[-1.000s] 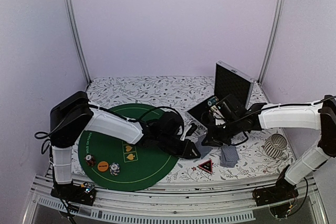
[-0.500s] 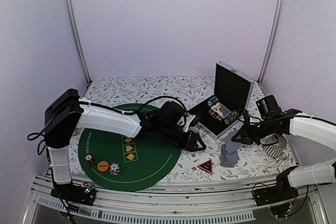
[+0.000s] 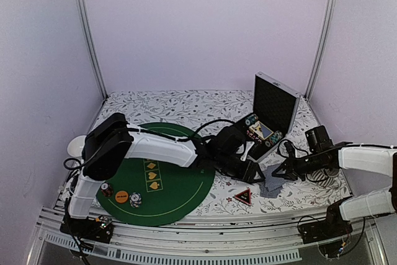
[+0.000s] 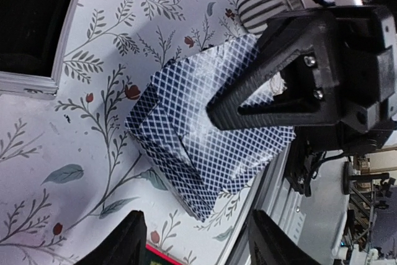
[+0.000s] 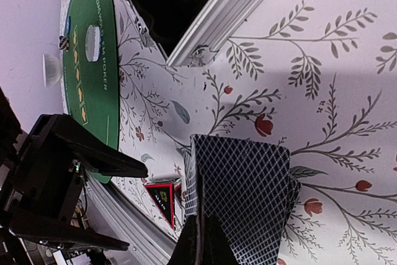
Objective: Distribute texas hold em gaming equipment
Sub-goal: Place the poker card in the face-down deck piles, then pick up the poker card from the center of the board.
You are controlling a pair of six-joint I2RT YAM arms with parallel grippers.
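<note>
On the green mat (image 3: 180, 195), toward the table's left front corner, sit the chip stacks (image 3: 135, 200) and the orange disc (image 3: 121, 196). Your left gripper (image 4: 200, 228) hangs over the playing cards (image 4: 205, 147) with its jaws spread and empty. The cards lie in a loose pile by the right front edge. Your right gripper (image 5: 201, 234) is pinched closed on that pile; I cannot tell if it grips a card. The cards look light, slick and bendy, so take one by a free edge.
</note>
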